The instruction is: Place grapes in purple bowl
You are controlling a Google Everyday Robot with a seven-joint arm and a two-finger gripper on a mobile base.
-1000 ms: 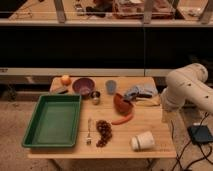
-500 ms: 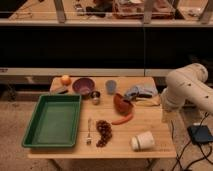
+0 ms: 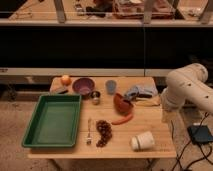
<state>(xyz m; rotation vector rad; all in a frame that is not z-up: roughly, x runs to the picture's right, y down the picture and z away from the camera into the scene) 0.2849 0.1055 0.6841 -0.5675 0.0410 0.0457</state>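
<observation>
Camera view, the only one I have: the gripper (image 3: 167, 114) hangs at the end of the white arm, over the right-hand edge of the table (image 3: 155, 131), spread and with nothing in it. Well off to the claw's left as the camera sees it, and nearer the front edge, lie the grapes (image 3: 104, 132), a dark bunch flat on the wood. A fork (image 3: 89, 132) sits just beside them on the side away from the claw. Between claw and grapes I see the carrot (image 3: 123, 120) and above it the reddish-brown bowl (image 3: 122, 103), tipped up on its side. The purple bowl (image 3: 83, 86) is further from the claw again, towards the back of the table, upright and, as far as I can tell, with nothing in it. A small steel cup (image 3: 95, 96) stands just on the claw's side of it. The green tray (image 3: 52, 96) is the farthest thing from the claw.

My read: I'm at the very first step, the reach, with nothing picked up yet. Next I need to carry the claw across past the carrot, drop over the bunch's middle, line the jaws across its narrow width, and keep clear of the fork when I pinch
</observation>
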